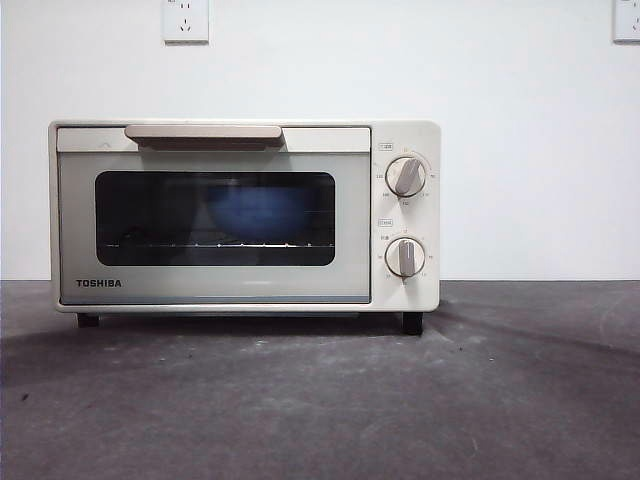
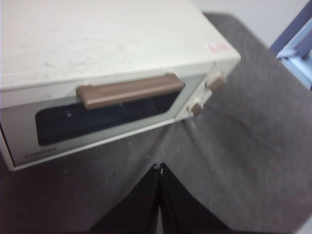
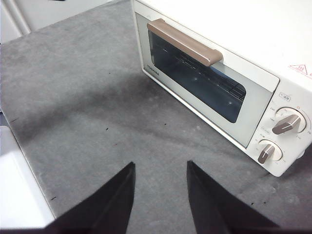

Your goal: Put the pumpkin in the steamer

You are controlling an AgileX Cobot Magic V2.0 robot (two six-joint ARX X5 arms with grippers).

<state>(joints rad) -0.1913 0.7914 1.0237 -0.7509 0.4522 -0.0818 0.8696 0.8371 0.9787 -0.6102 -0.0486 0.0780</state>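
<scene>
The steamer (image 1: pixel 240 290) is a cream-white TOSHIBA box standing on the dark grey table with its glass door closed. Through the glass a blue rounded shape (image 1: pixel 262 210) shows on the wire rack. The pumpkin is out of view in all three views. My left gripper (image 2: pixel 158 169) hangs above the table in front of the steamer (image 2: pixel 107 44), jaws pressed together and empty. My right gripper (image 3: pixel 160 165) hovers over the table at the knob side of the steamer (image 3: pixel 234 39), jaws apart with nothing between them. Neither arm shows in the front view.
The steamer carries a beige top handle (image 1: pixel 203 133) and two round knobs (image 1: pixel 406 176) (image 1: pixel 405 256) on its right. A white wall with sockets (image 1: pixel 186 20) stands behind. The grey table mat (image 1: pixel 320 400) stretches in front.
</scene>
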